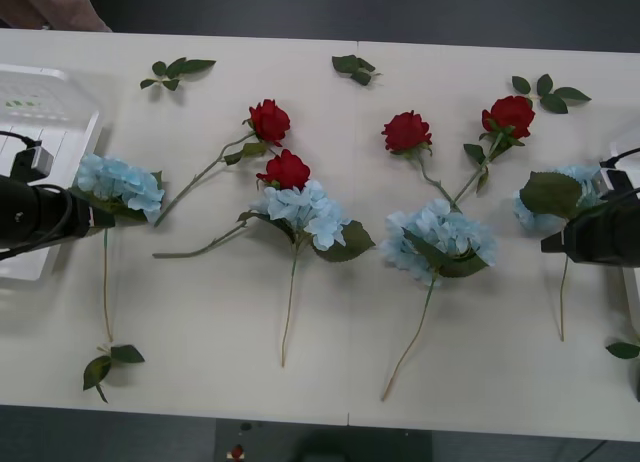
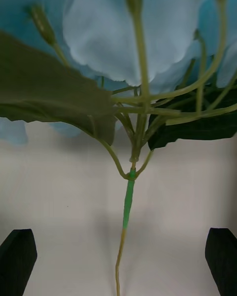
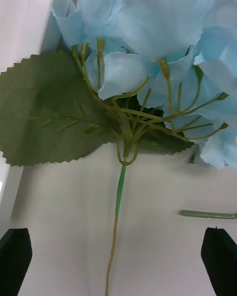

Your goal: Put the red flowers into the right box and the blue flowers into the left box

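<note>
White table [image 1: 330, 382] bears the left box [image 1: 40, 102], nothing visible inside; both pincers gape, gripping nothing.

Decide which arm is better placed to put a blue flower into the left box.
Left. Its open pincer straddles a blue flower's stem beside the left box; the right pincer is across the table.

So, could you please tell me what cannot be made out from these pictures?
- Left box: front view, cut off by the left edge; the left arm covers its near side.
- Right box: front view, a sliver at the right edge beside the right arm; its contents are hidden.
- Rightmost blue flower: front view, the right arm and a leaf cover part of its head.
</note>
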Controlling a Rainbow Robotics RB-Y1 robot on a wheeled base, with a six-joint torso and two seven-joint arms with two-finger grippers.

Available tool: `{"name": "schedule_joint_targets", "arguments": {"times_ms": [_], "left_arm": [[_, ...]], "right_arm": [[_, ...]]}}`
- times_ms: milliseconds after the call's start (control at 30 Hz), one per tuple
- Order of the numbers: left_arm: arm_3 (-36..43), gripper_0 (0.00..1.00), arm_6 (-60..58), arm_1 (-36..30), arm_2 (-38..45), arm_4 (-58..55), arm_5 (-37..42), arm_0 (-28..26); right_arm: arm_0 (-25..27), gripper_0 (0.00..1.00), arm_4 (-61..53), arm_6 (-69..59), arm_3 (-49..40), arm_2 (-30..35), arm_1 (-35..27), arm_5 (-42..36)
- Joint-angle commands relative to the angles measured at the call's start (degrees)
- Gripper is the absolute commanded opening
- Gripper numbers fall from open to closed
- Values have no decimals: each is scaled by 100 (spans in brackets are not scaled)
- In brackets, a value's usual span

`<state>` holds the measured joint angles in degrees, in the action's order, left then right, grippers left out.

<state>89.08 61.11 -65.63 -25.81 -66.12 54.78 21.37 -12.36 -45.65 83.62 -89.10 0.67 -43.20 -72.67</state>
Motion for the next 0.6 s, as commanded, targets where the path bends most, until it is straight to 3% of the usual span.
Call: {"name": "schedule_joint_targets", "arguments": {"times_ms": [33,233,600], "left_arm": [[-225,100,191,-179,-390,82,-99,420],[-445,100,199,-170,-926,99,-521,666],[-691,100,217,147,-1023,152,-608,737]], "right_arm": [[-56,100,56,-126,104,-120,5,209],[-56,100,170,-91,227,-129,154,271],[-56,100,320,-73,297,-129,312,394]]}}
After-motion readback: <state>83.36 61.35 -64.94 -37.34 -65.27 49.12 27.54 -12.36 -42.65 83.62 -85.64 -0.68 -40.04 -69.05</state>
